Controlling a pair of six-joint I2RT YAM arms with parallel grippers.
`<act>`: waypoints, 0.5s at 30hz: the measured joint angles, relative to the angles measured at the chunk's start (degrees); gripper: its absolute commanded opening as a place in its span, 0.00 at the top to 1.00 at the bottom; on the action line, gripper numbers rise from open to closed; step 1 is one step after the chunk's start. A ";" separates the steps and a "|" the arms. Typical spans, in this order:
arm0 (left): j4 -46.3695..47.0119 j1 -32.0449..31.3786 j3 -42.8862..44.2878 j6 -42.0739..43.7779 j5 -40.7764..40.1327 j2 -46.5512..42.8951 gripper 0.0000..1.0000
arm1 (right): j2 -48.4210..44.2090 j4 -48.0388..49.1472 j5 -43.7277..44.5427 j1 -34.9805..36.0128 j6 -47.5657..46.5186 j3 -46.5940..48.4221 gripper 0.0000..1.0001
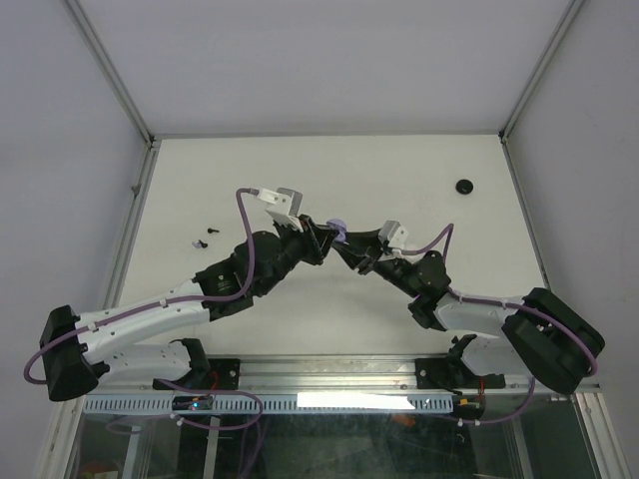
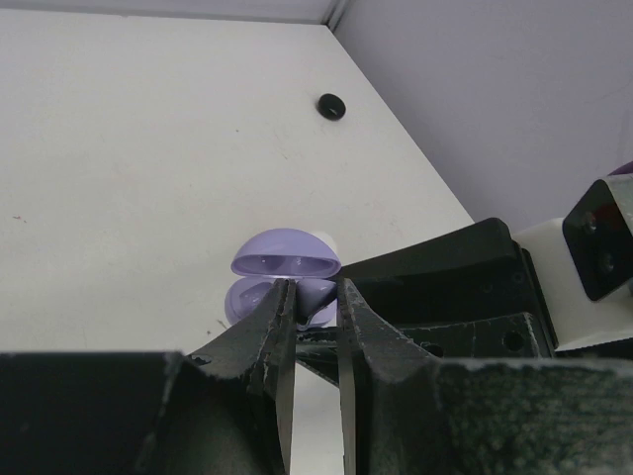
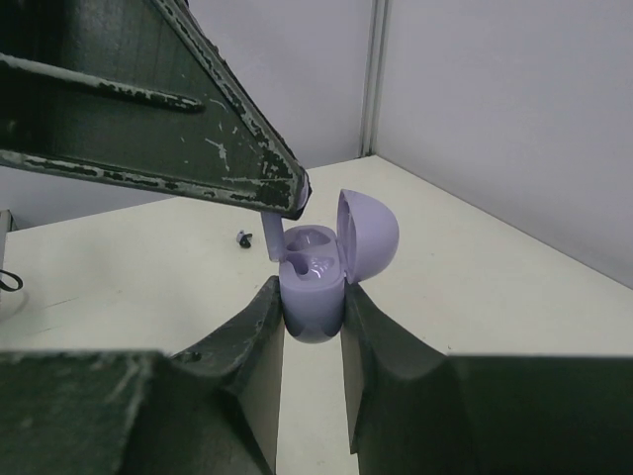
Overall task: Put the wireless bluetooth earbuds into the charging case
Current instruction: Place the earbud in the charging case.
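The lavender charging case [image 3: 315,292] hangs above the table with its lid [image 3: 368,236] flipped open, and my right gripper [image 3: 313,297] is shut on its base. Both sockets look empty. A lavender earbud [image 2: 316,295] is pinched in my left gripper [image 2: 312,292], which is shut on it. Its stem [image 3: 271,237] points down at the case's left front rim; whether they touch I cannot tell. In the top view the two grippers, left [image 1: 321,238] and right [image 1: 349,244], meet mid-table at the case [image 1: 337,227].
A round black piece [image 1: 464,187] lies far right on the table, also seen as a black piece [image 2: 331,106] near the wall. Small dark bits [image 1: 205,235] lie at the left, one of them [image 3: 243,237] behind the case. Walls close the table's back and sides.
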 measured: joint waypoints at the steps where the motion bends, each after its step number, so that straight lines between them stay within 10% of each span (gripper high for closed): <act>1: 0.13 -0.02 -0.02 0.26 -0.35 0.15 0.92 | 0.00 0.04 0.09 0.02 0.00 -0.02 1.00; 15: 1.86 -0.68 -0.11 3.80 -1.18 1.14 0.92 | 0.02 0.31 0.17 0.20 -0.02 -0.42 1.00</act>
